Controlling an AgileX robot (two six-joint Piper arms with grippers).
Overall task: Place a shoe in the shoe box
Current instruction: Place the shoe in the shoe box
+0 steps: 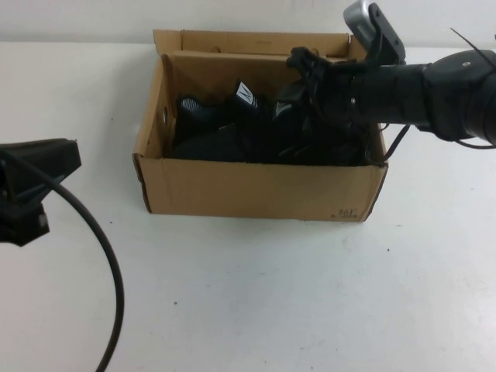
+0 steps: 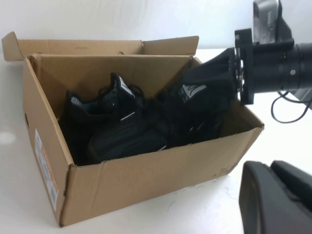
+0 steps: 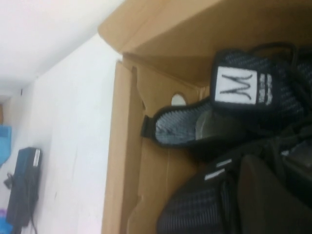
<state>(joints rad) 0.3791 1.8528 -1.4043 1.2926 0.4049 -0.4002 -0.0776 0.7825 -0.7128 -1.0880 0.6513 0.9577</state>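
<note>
The brown cardboard shoe box (image 1: 256, 190) stands open on the white table. Two black knit shoes are in it. One lies at the box's left (image 1: 203, 124), its white tongue tag up; it also shows in the left wrist view (image 2: 117, 131) and the right wrist view (image 3: 234, 112). My right gripper (image 1: 306, 97) reaches in over the right wall and is shut on the other shoe (image 1: 291, 136), which sits tilted at the box's right (image 2: 195, 112). One finger (image 3: 265, 195) lies against its knit side (image 3: 195, 209). My left gripper (image 1: 46, 174) hangs shut and empty left of the box.
The left arm's black cable (image 1: 108, 263) loops over the table in front of the box. The box flaps (image 1: 232, 40) stand up along the back. In the right wrist view my left gripper hangs above the table beyond the box's left side.
</note>
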